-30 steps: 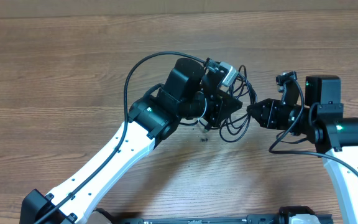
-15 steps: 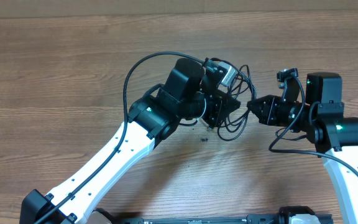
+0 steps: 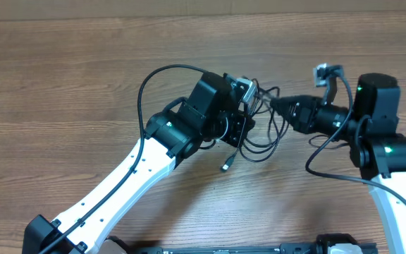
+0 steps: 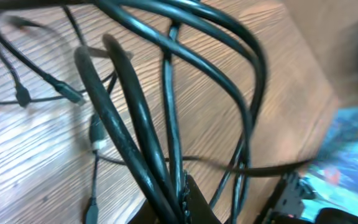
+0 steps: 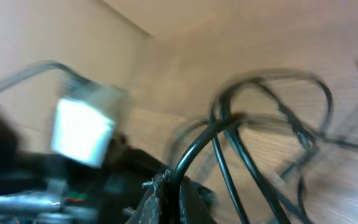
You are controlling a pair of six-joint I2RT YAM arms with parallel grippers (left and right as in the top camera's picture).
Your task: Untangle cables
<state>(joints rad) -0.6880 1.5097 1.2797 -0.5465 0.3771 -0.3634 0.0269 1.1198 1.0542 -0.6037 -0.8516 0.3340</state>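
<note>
Both grippers are clamped shut on the cables [image 3: 261, 138]: the left gripper [image 3: 248, 111] is holding several strands, while the right gripper [image 3: 275, 105], just beside it, is pinching a loop. The tangle is sagging between them, its span running gripper to gripper, equally near both.

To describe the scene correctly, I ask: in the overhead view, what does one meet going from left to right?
Left arm's white link → hanging plug of the cables → right pincer → right arm's black joint.
</note>
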